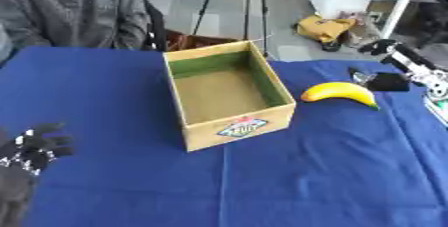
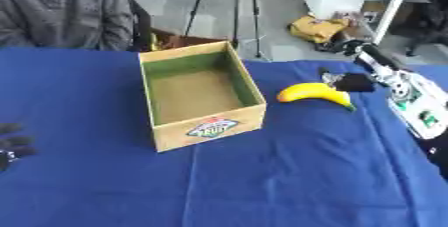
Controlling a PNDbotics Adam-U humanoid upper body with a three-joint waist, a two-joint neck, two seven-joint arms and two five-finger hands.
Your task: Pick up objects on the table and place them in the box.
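A yellow banana [image 1: 339, 92] lies on the blue tablecloth, just right of an open cardboard box [image 1: 262, 73] with a fruit label on its front wall. Inside the box only its bare floor shows. My right hand [image 1: 385, 81] comes in from the right and hovers just behind the banana's right end. It is open, its fingers point left, and it is not holding the fruit. My left hand [image 1: 31, 149] hovers open at the lower left, fingers pointing right, far from the box.
The blue table [image 1: 289, 181] stretches wide in front of the box. A person in a grey sweater [image 1: 70, 11] sits at the far left edge. Tripod legs [image 1: 236, 6] and a yellow bag [image 1: 324, 27] are on the floor beyond.
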